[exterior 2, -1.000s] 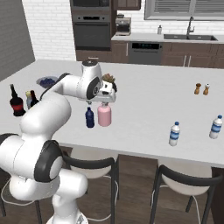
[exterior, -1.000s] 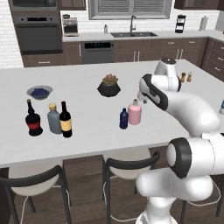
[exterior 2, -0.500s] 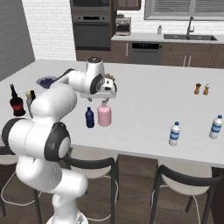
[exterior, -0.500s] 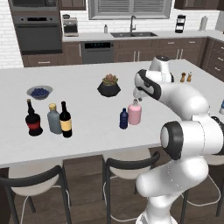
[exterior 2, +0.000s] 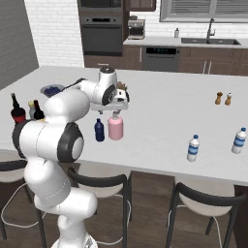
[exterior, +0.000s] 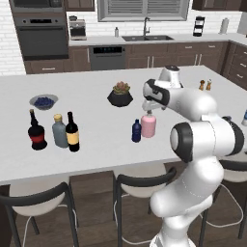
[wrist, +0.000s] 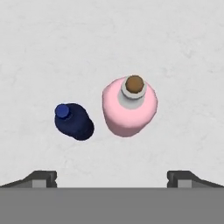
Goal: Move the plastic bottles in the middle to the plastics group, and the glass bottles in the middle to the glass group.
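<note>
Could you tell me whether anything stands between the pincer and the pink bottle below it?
Nothing visible does. The open pincer hovers above the pink bottle, its stopper exposed. The small dark-blue bottle stands beside it, apart, not above it.

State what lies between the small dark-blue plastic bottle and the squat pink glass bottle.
Nothing: in the hand view, only bare white countertop separates the small dark-blue plastic bottle from the squat pink glass bottle.
</note>
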